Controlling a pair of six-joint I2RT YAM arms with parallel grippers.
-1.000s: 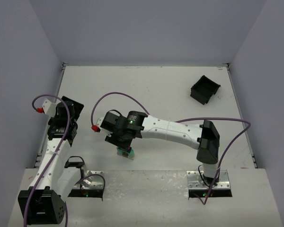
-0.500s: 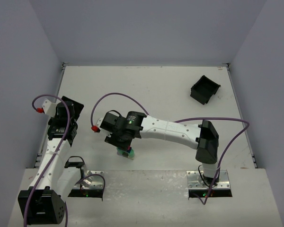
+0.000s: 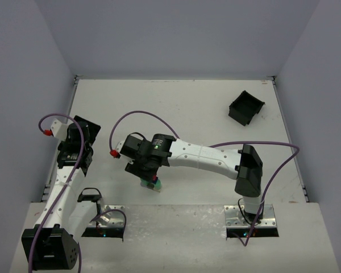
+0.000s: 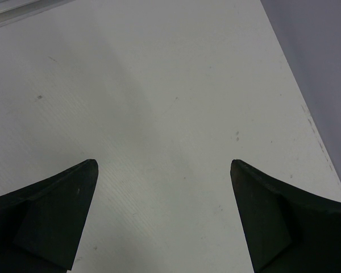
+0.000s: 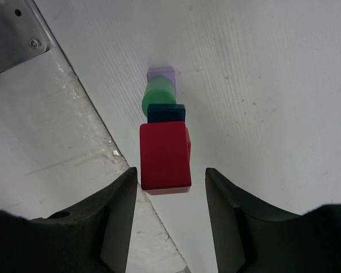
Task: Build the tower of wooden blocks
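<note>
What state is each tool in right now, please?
Left tool: open, holding nothing.
Right tool: open, straddling the red block without gripping it.

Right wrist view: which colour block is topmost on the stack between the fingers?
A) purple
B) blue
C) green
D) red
D: the red block sits nearest the camera, with the blue block, green block and purple block below it.
</note>
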